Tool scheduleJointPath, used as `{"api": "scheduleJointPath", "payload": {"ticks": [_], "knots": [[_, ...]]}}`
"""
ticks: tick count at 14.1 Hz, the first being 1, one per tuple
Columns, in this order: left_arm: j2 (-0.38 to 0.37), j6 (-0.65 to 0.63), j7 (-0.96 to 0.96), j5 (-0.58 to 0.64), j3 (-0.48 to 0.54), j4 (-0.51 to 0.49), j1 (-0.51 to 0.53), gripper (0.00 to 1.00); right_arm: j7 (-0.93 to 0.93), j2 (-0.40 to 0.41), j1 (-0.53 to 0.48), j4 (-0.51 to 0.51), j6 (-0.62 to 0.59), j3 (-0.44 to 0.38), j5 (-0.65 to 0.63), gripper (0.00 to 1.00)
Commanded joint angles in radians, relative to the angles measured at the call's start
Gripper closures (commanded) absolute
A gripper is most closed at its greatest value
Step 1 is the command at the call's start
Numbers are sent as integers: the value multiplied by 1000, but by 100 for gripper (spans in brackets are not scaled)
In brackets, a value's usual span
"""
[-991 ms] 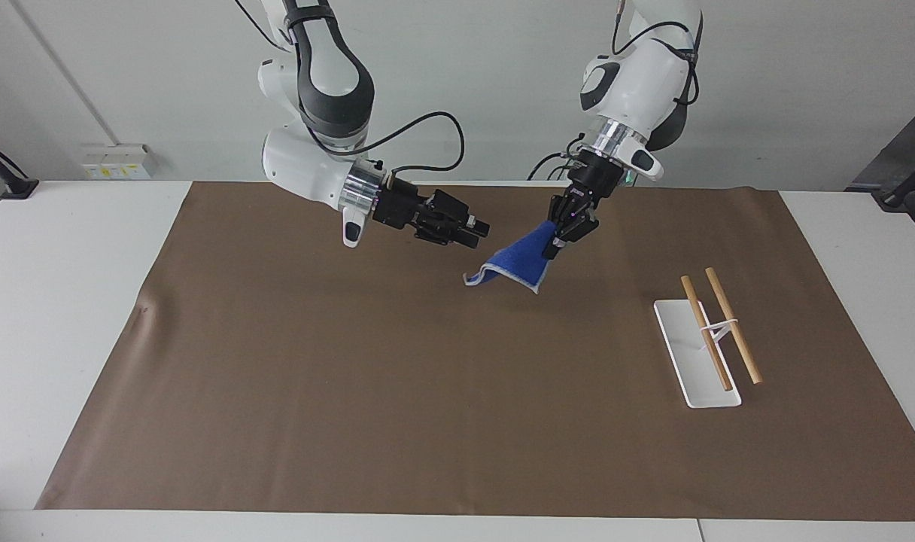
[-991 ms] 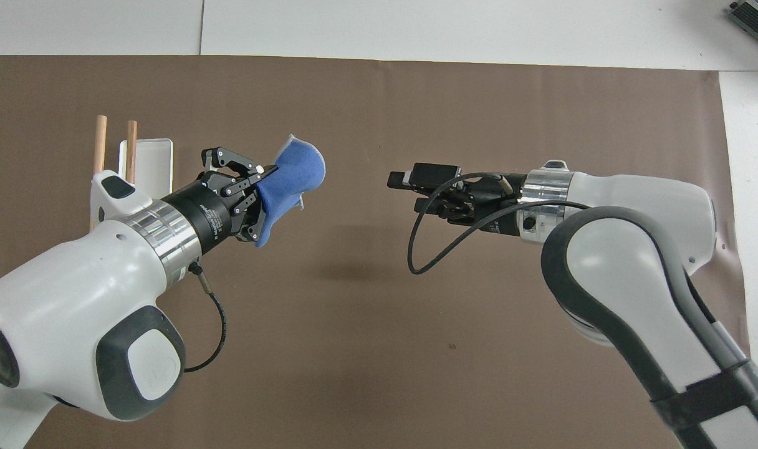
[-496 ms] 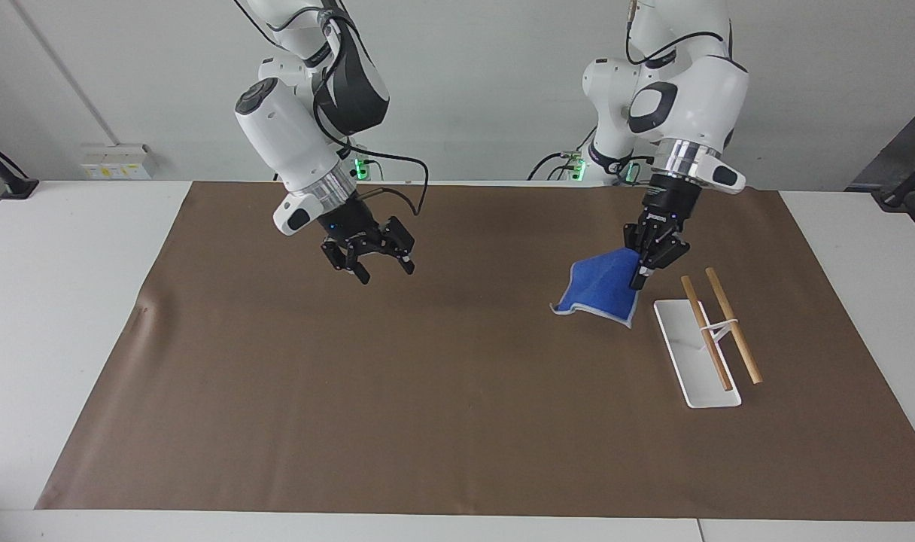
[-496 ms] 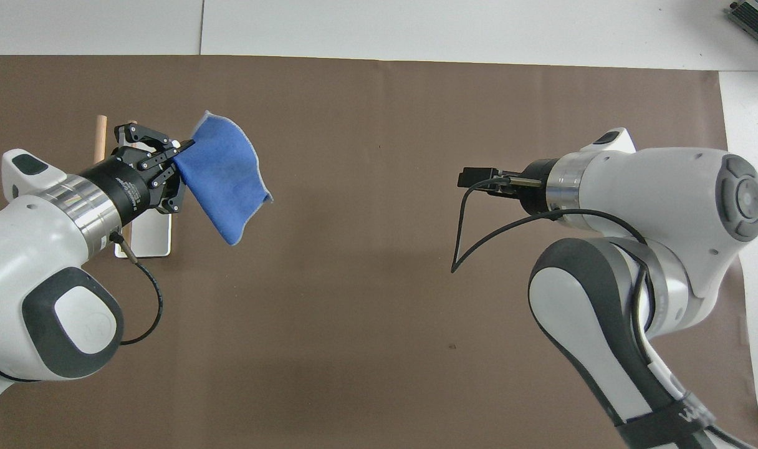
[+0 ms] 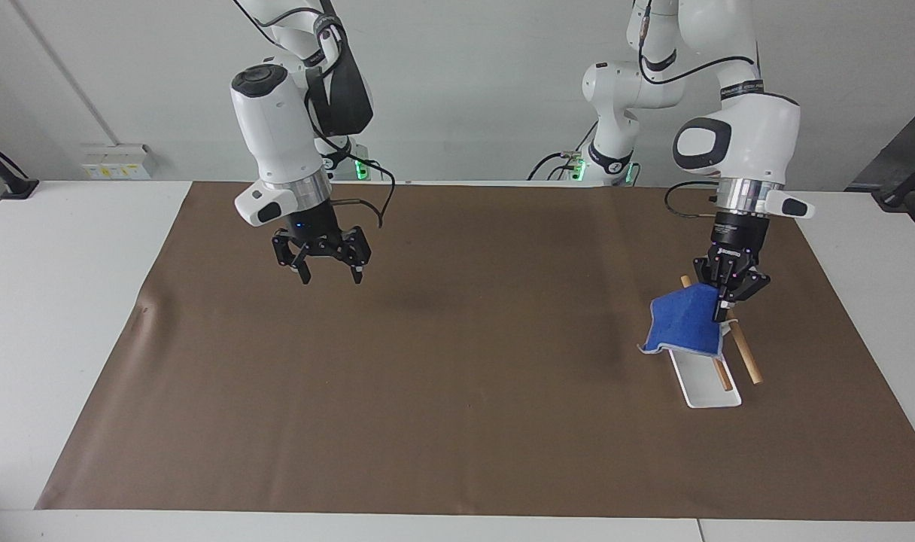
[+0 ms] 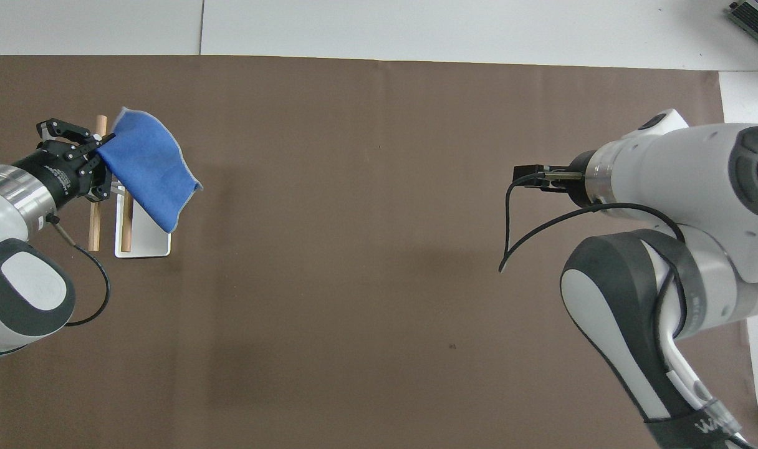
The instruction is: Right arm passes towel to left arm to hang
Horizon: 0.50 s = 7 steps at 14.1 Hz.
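The blue towel (image 5: 683,325) (image 6: 147,169) hangs by one corner from my left gripper (image 5: 725,310) (image 6: 103,144), which is shut on it. It dangles over a small rack at the left arm's end of the table: a white base (image 5: 704,385) (image 6: 143,242) carrying two wooden bars (image 5: 748,357) (image 6: 95,219). The cloth covers part of the bars, and I cannot tell whether it touches them. My right gripper (image 5: 329,277) (image 6: 528,174) hangs open and empty, fingers down, over the mat toward the right arm's end.
A brown mat (image 5: 442,391) covers most of the white table (image 5: 66,301). A grey box (image 6: 754,16) sits at the table's corner farthest from the robots, at the right arm's end.
The left gripper has carried the towel from the middle of the mat to over the rack. The right arm has drawn back toward its own end and turned its open gripper downward.
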Motion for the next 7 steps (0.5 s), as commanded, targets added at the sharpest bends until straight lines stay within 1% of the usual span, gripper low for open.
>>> {"api": "scheduleJointPath", "payload": {"ticks": [1, 2, 3, 4, 5, 6, 7], "knots": [[29, 19, 35, -13, -12, 3, 62, 100, 8, -6, 74, 102, -131, -108, -63, 0], [43, 26, 35, -13, -12, 3, 84, 100, 5, -28, 113, 120, -148, -172, -64, 0], [61, 29, 36, -12, -12, 12, 108, 100, -3, -42, 115, 130, -177, -204, -61, 0], [87, 29, 36, -13, -12, 30, 128, 100, -27, -50, 111, 157, -236, -214, -47, 0], [104, 31, 36, -13, -11, 38, 150, 99, -44, -53, 96, 214, -325, -225, -44, 0], [107, 34, 56, -12, -11, 38, 179, 98, -56, -50, 77, 272, -406, -228, -43, 0], [110, 28, 97, -12, -11, 38, 199, 98, -73, -52, 66, 297, -459, -231, -43, 0]]}}
